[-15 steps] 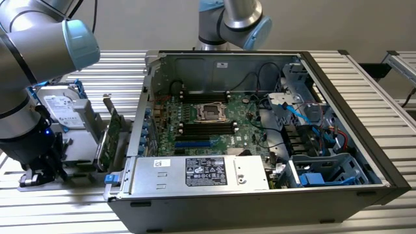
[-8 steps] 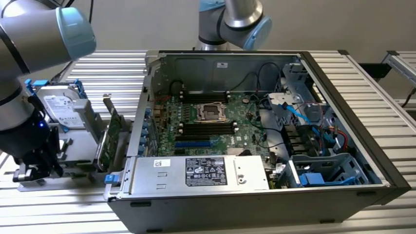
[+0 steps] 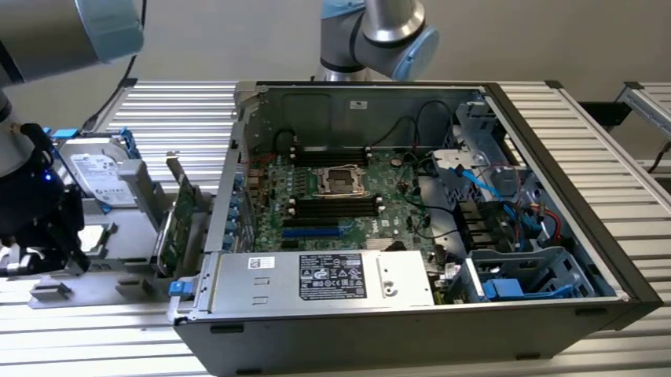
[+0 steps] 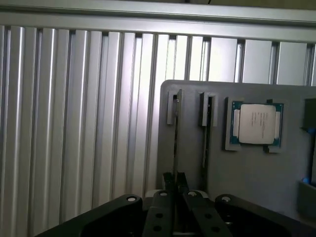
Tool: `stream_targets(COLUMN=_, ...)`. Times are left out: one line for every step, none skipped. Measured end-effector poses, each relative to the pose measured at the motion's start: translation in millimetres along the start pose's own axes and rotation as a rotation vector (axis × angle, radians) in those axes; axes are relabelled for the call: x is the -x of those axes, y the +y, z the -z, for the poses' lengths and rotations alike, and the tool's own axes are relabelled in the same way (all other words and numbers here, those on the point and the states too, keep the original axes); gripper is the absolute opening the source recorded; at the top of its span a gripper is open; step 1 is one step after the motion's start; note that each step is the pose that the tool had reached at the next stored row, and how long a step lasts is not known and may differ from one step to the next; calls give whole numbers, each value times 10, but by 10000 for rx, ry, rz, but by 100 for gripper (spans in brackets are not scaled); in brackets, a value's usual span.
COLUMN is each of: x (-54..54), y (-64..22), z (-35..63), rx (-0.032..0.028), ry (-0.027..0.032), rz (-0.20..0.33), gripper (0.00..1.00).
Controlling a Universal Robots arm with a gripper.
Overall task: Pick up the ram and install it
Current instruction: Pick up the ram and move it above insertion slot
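The ram [image 4: 175,140] shows edge-on as a thin dark stick lifted out of its slot in the grey fixture plate [image 4: 247,187]. My gripper [image 4: 175,181] sits right over the stick, and its two black fingers [image 4: 168,178] are pressed close against either side, so it looks shut on the ram. In the exterior view the gripper [image 3: 47,247] hangs low over the same plate [image 3: 126,247], to the exterior view's left of the open computer case [image 3: 419,338]. The motherboard's black memory slots [image 3: 335,206] lie inside the case near the processor socket.
A second slot [image 4: 206,133] runs beside the ram's slot on the plate, with a processor chip [image 4: 256,123] in a recess further along. A green expansion card [image 3: 181,224] stands upright between gripper and case. A hard drive [image 3: 100,179] stands behind it. Cables and drive cages crowd the case's right side.
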State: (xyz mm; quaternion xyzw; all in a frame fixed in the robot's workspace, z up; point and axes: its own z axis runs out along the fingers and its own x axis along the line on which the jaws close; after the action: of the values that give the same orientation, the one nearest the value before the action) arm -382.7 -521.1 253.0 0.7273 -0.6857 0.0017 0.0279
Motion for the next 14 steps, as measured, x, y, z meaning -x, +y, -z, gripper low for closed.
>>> stream_targets(x=-1, y=-9, z=45, rx=0, ry=0, rz=1, gripper=14)
stream_targets(x=0, y=-20, z=91, rx=3, ry=0, rz=1, gripper=14)
stream_targets(x=1, y=-37, z=140, rx=8, ry=0, rz=1, gripper=14)
stream_targets(x=3, y=-59, z=183, rx=11, ry=-2, rz=1, gripper=14)
stream_targets(x=5, y=-84, z=224, rx=15, ry=-3, rz=1, gripper=14)
stream_targets(x=8, y=-111, z=265, rx=23, ry=-1, rz=1, gripper=14)
stream_targets(x=12, y=-136, z=305, rx=26, ry=-1, rz=1, gripper=14)
stream_targets(x=17, y=-161, z=346, rx=31, ry=-1, rz=1, gripper=14)
stream_targets(x=21, y=-189, z=391, rx=36, ry=-1, rz=1, gripper=14)
stream_targets(x=24, y=-216, z=433, rx=42, ry=0, rz=2, gripper=14)
stream_targets(x=27, y=-244, z=476, rx=49, ry=0, rz=2, gripper=14)
stream_targets(x=30, y=-272, z=517, rx=57, ry=2, rz=2, gripper=14)
stream_targets(x=32, y=-300, z=557, rx=68, ry=4, rz=2, gripper=14)
stream_targets(x=34, y=-329, z=594, rx=76, ry=5, rz=3, gripper=14)
